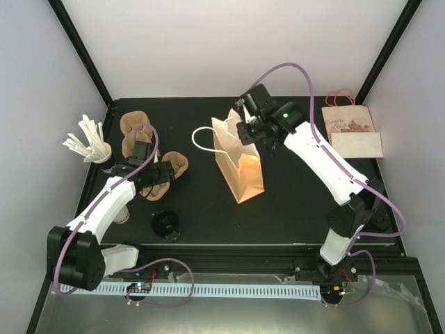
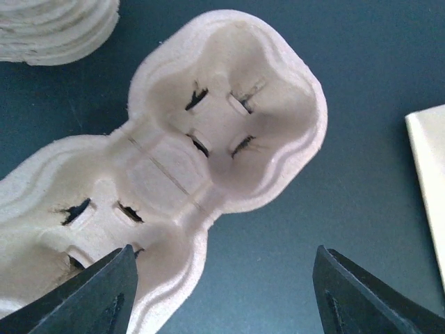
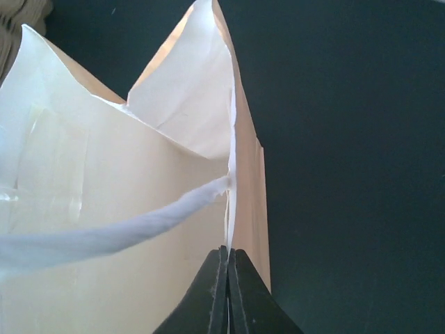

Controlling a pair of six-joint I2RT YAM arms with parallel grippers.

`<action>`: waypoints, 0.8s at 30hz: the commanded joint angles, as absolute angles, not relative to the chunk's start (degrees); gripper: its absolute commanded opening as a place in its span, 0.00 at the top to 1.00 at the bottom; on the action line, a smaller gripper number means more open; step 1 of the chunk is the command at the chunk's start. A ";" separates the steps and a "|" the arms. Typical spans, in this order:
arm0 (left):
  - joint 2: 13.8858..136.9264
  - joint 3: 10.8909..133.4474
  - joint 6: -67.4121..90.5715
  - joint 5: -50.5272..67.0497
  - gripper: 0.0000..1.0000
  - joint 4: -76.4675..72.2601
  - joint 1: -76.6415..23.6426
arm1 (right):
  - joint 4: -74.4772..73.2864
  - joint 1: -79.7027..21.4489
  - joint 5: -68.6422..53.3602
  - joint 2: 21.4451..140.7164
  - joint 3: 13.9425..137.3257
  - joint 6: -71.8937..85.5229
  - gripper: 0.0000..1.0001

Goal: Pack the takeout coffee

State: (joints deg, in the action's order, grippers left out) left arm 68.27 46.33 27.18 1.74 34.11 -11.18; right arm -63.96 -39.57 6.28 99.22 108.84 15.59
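Paper bag (image 1: 240,163) at centre, apparently upright; right gripper (image 3: 228,278) pinching its rim edge. Thin paper: a tug could tear or topple it. Left gripper (image 2: 224,257) spread above cup carrier (image 2: 222,132), left side.

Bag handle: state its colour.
White; the handle of the bag shows best in the right wrist view.

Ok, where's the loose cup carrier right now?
Top view, left of centre: the cup carrier lies flat beneath the open left hand, between the carrier stack and the paper bag.
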 commanded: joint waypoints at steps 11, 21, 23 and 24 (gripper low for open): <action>80.35 48.85 37.34 4.70 0.35 29.87 -5.43 | -63.19 -25.49 1.03 109.22 122.03 13.48 0.98; 84.87 52.34 42.63 1.93 0.24 32.01 -4.80 | -59.99 -23.55 0.96 103.20 117.59 12.97 0.61; 85.18 52.75 43.43 0.85 0.16 32.43 -4.78 | -60.90 -23.60 2.65 101.34 116.93 13.04 0.57; 85.50 53.07 43.99 0.36 0.15 32.79 -4.81 | -61.25 -23.62 3.76 100.29 116.53 13.21 0.56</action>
State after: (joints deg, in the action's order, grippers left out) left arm 84.53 50.50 40.73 3.40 30.85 -5.21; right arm -61.65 -23.49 1.37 105.54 117.47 13.30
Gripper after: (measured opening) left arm 0.816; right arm 0.421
